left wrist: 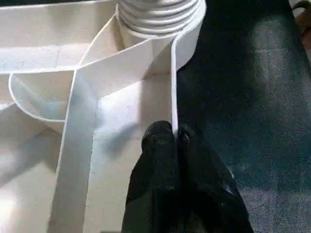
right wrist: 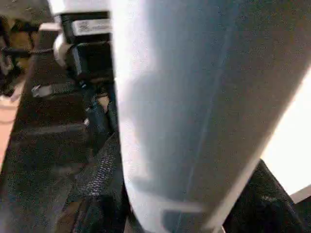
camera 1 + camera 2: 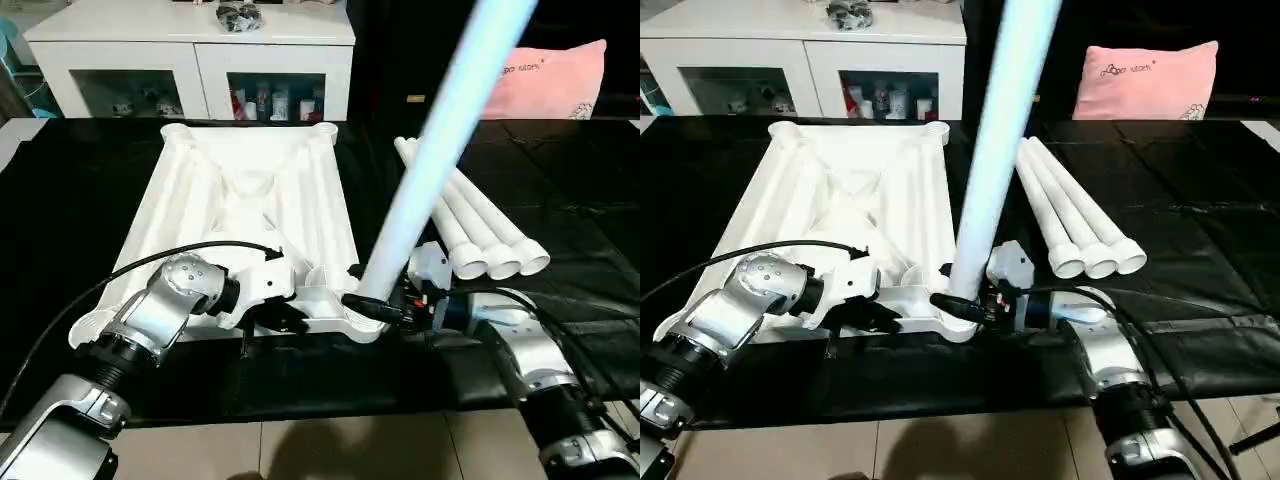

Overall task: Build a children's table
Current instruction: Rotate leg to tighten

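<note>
The white tabletop point(image 3: 250, 200) lies upside down on the black table, ribbed underside up. One long white leg point(image 3: 430, 150) stands tilted in its near right corner socket point(image 3: 365, 322). My right gripper point(image 3: 378, 306) is shut on the leg's lower end, and the leg point(image 2: 194, 97) sits between its black fingers point(image 2: 265, 199). My left gripper point(image 1: 175, 138) is shut, pinching the thin near rim of the tabletop point(image 1: 121, 111), close to the ribbed leg end point(image 1: 160, 14) in the socket. Three more legs point(image 3: 470, 215) lie side by side on the table to the right.
A white glass-door cabinet point(image 3: 200, 60) stands behind the table and a pink cushion point(image 3: 560, 80) lies at the back right. The table's front edge meets tiled floor point(image 3: 330, 450) just below my arms. A black cable point(image 3: 150, 262) arches over my left forearm.
</note>
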You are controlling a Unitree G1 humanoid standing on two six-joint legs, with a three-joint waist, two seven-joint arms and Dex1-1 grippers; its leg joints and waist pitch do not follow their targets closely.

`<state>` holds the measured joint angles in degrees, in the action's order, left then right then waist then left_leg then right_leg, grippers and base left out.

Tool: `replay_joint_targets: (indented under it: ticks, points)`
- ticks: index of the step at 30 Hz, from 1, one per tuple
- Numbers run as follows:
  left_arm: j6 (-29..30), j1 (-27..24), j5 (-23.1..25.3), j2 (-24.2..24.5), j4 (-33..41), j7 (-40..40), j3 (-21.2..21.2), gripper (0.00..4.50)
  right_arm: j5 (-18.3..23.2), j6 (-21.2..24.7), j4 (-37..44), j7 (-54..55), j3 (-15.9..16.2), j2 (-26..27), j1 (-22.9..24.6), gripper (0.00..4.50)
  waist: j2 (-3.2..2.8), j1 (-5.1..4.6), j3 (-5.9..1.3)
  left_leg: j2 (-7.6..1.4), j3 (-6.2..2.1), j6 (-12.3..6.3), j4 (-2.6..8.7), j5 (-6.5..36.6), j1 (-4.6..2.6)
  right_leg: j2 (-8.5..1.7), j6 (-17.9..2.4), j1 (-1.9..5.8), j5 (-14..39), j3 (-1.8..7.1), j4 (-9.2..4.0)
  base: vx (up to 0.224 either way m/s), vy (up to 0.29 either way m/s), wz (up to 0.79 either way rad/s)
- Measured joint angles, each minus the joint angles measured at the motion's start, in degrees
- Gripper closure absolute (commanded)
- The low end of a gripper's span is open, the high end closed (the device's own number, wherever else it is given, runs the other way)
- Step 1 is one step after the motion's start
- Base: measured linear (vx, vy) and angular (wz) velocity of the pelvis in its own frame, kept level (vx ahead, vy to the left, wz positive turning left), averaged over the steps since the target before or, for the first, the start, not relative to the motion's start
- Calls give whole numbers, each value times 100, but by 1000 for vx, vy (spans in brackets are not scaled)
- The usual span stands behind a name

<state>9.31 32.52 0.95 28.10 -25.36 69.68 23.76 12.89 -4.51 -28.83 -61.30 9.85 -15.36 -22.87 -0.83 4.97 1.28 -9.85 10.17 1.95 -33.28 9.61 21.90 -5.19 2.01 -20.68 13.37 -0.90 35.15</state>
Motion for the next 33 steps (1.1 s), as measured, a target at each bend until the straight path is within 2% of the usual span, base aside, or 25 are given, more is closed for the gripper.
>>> replay_joint_targets:
  ticks: [3, 5, 8, 10, 14, 17, 21, 29, 30, 31, 33]
  points:
    - [469, -4, 9, -95, -34, -504, -243, 450, -171, 0, -505, 862, -68, 368, -388, 257, -7, -86, 7, 1, 0, 6, 7, -3, 1, -3, -24, -13, -14, 0, 6, 0, 0, 0]
    - [942, -44, 45, -281, 47, -1101, -501, 450, -341, 57, -1150, 1818, -213, 776, -885, 257, 13, -216, 23, -1, -7, 42, 15, -25, 12, -3, -56, -49, -35, -6, 7, 0, 0, 0]
    - [1553, -154, 52, -552, 384, -1719, -710, 450, -473, 159, -1707, 2742, -281, 1047, -1327, 257, 33, -297, 31, -1, -14, 55, 21, -33, 33, -5, -65, -105, -41, -13, -9, -33, 10, -19]
    - [1934, -281, 54, -730, 658, -2082, -864, 450, -479, 193, -1978, 3201, -394, 1227, -1584, 257, 50, -316, 32, -1, -14, 67, 25, -41, 35, -4, -100, -121, -67, -13, -7, 0, 0, 0]
    - [2868, -466, 109, -1168, 1305, -2911, -1185, 450, -524, 216, -2600, 4093, -533, 1547, -2078, 257, 115, -330, 50, -12, -8, 70, 44, -41, 42, 2, -120, -146, -88, -20, -9, 0, 0, 0]
    - [3213, -515, 94, -1297, 1584, -3141, -1223, 450, -589, 213, -2812, 4301, -612, 1652, -2281, 257, 121, -303, 49, -15, -4, 78, 77, -35, 48, 3, -124, -161, -97, -33, -19, 0, 0, 0]
    - [3325, -517, 93, -1313, 1667, -3264, -1223, 450, -640, 201, -2983, 4407, -613, 1698, -2423, 257, 121, -267, 49, -43, -5, 80, 88, -37, 55, 21, -124, -168, -92, -60, -21, 0, 0, 0]
    - [3547, -520, 99, -1320, 1773, -3396, -1207, 450, -698, 184, -3187, 4404, -678, 1747, -2545, 257, 115, -283, 53, -62, -12, 103, 87, -49, 47, 36, -124, -163, -93, -67, -17, 0, 0, 0]
    - [3550, -520, 99, -1319, 1775, -3396, -1207, 450, -698, 182, -3203, 4395, -687, 1747, -2557, 201, 115, -283, 53, -62, -13, 103, 87, -49, 47, 37, -124, -163, -93, -67, -17, 0, 0, 0]
    - [3551, -519, 96, -1319, 1778, -3397, -1207, 450, -704, 191, -3239, 4386, -699, 1748, -2568, 201, 115, -283, 53, -64, -13, 103, 87, -49, 47, 37, -124, -162, -93, -69, -17, 0, 0, 0]
    - [3557, -523, 87, -1316, 1806, -3396, -1166, 450, -698, 175, -3316, 4397, -736, 1762, -2520, 170, 106, -267, 58, -64, -17, 104, 87, -49, 53, 37, -125, -163, -93, -74, -19, 0, 0, 0]
